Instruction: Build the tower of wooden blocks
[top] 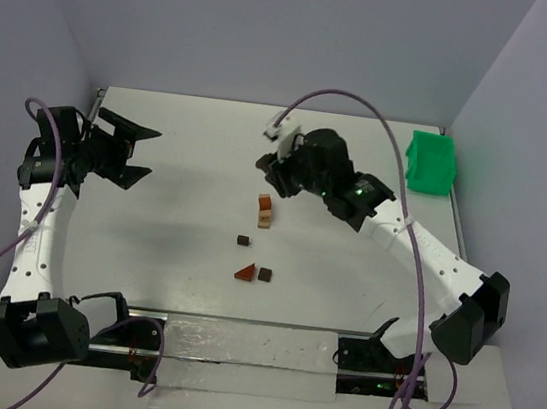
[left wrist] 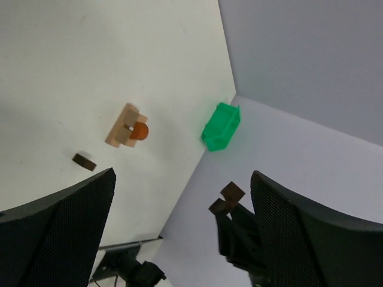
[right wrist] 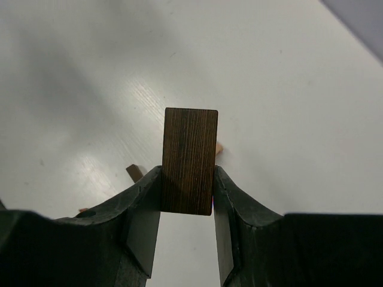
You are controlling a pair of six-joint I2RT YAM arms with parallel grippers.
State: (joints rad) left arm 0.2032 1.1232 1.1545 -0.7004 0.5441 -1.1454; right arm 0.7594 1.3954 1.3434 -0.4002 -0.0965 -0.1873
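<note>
Right gripper (right wrist: 187, 174): narrow, clamped on a dark brown bar (right wrist: 190, 158). The bar stands upright between the pads with the grain running lengthwise, and its top half is clear of the fingertips. A tan sliver shows at the bar's right edge; can't tell which piece it is.

Left gripper (top: 139, 155): spread wide, holding nothing, at the far left of the table and well apart from the blocks. The left wrist view agrees, with the fingers (left wrist: 60, 227) far apart and open air between them.

Wood block tower (top: 266, 210): mid-table, just on the near side of the right gripper in the top view. From the left wrist it is light tan pieces (left wrist: 124, 127) with a reddish-brown piece against one side.

Loose wood blocks, nearer the arm bases than the tower:
- small dark block (top: 243, 241)
- reddish-brown wedge (top: 245, 272)
- dark cube (top: 264, 274), just beside the wedge

Surface: white matte table (top: 168, 241), faint scuffs and wood-grain marks in the right wrist view.

Green bin (top: 431, 163) is at the far right corner against the wall.

Room: plain pale lavender-grey walls (top: 277, 23) on three sides. Purple cables (top: 348, 97) loop over both arms.
</note>
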